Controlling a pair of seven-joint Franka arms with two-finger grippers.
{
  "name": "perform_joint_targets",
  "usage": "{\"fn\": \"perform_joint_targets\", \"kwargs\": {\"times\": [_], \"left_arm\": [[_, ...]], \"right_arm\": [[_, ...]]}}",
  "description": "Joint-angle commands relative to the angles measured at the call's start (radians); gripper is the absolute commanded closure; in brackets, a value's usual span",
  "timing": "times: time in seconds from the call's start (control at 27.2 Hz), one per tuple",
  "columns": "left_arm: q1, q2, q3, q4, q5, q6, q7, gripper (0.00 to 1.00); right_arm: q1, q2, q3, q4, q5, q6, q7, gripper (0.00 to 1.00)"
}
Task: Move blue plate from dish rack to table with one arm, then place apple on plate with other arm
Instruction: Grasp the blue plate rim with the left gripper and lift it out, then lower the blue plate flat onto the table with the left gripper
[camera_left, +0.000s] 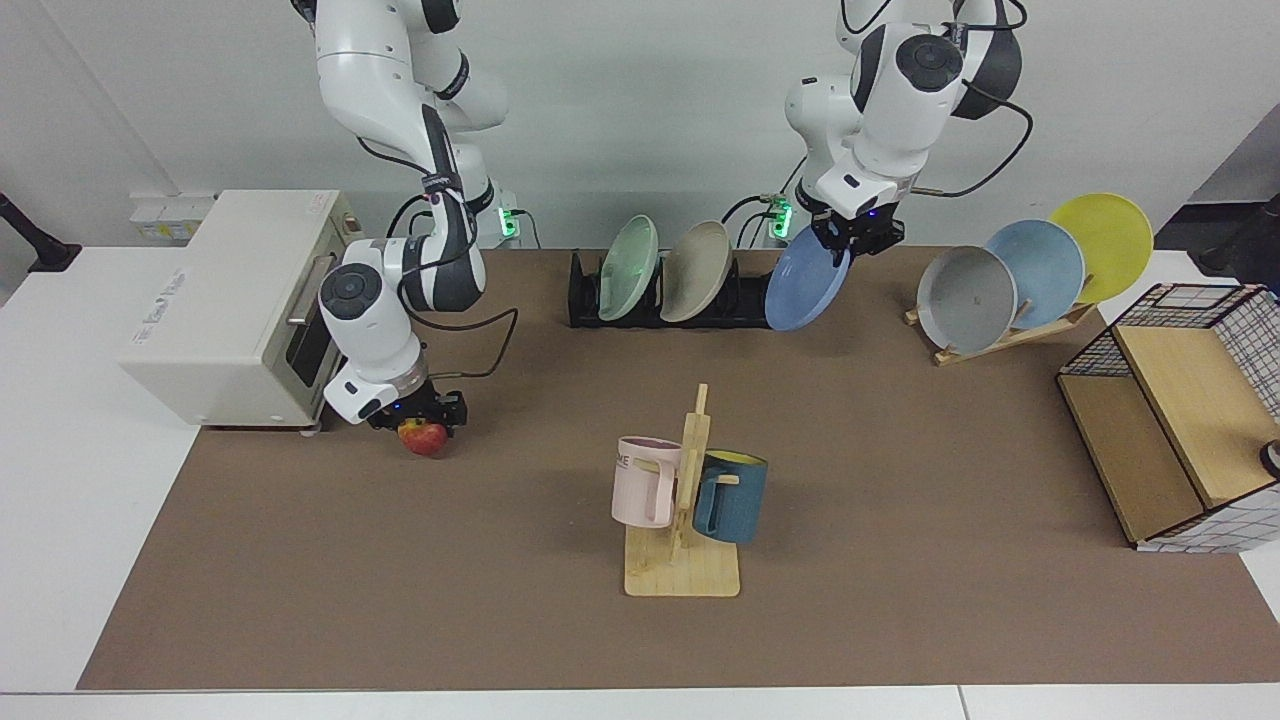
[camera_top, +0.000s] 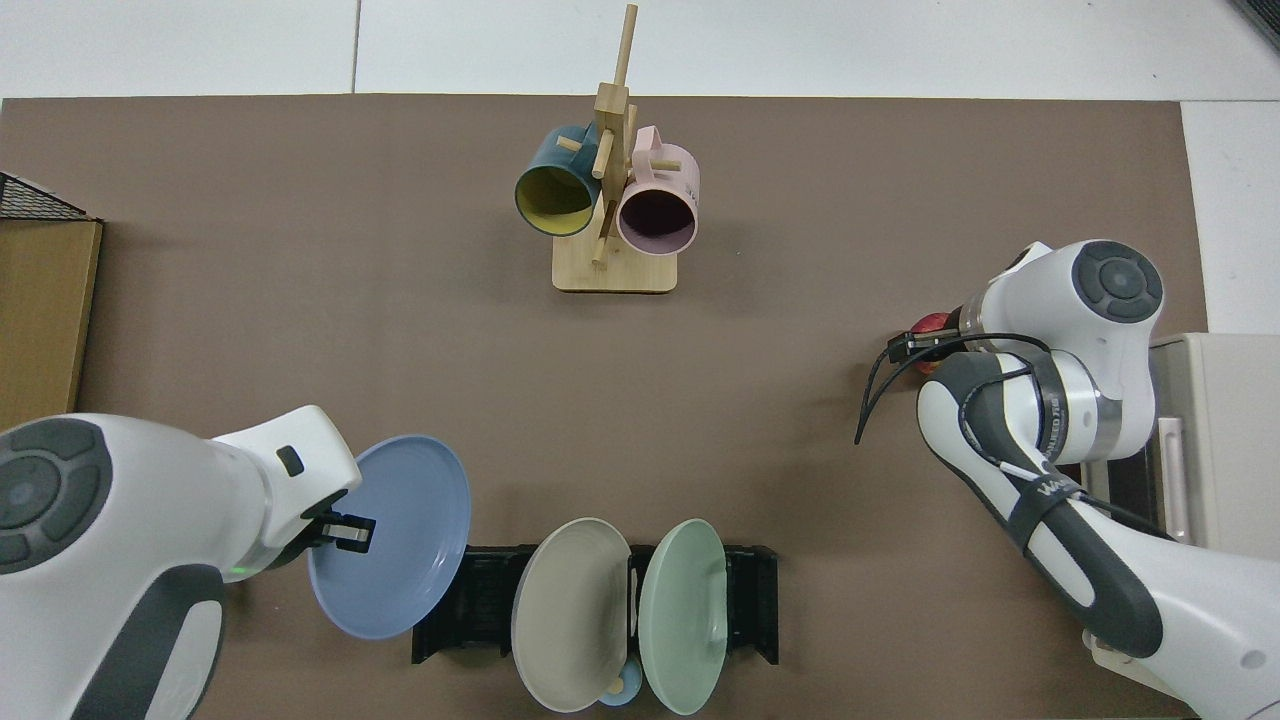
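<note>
The table (camera_left: 900, 450) carries the dish rack (camera_left: 590, 300), w/ green & beige plates in its slots. Left gripper (camera_left: 850, 235) has its fingers clamped on the blue plate (camera_left: 805, 292), held tilted, clear of the rack beside its end. Right gripper (camera_left: 425, 412) sits low over the apple (camera_left: 422, 437) on the mat by the toaster oven (camera_left: 225, 300); can't tell fingers.

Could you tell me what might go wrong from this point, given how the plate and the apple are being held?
The left gripper pinches the blue plate only at its upper rim, tilted and clear of the dish rack; it could slip or swing during the move. The mug stand occupies the middle of the table, so a careless descent might clip it. The right gripper sits low over the apple; an off-centre closure could roll it away.
</note>
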Motion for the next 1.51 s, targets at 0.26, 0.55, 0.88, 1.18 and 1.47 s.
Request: {"fn": "perform_joint_targets", "kwargs": {"times": [0.26, 0.55, 0.88, 1.18, 1.47], "left_arm": [[0.018, 0.195, 0.092, 0.155, -0.235, 0.151, 0.014, 1.00], [0.024, 0.312, 0.087, 0.092, -0.497, 0.347, 0.140, 1.00], [0.006, 0.426, 0.017, 0.055, -0.542, 0.497, 0.140, 1.00], [-0.014, 0.443, -0.013, 0.041, -0.531, 0.556, 0.102, 0.67], [-0.015, 0.447, -0.014, 0.081, -0.458, 0.471, 0.011, 0.29]], "right_arm": [[-0.004, -0.121, 0.001, 0.131, 0.000, -0.259, -0.043, 1.00], [-0.004, -0.228, 0.001, 0.158, 0.012, -0.396, -0.043, 1.00], [-0.007, -0.325, 0.001, 0.224, 0.014, -0.555, -0.046, 1.00], [-0.006, -0.357, 0.003, 0.213, 0.015, -0.571, -0.043, 1.00], [-0.004, -0.360, 0.019, 0.187, 0.061, -0.554, -0.030, 1.00]]}}
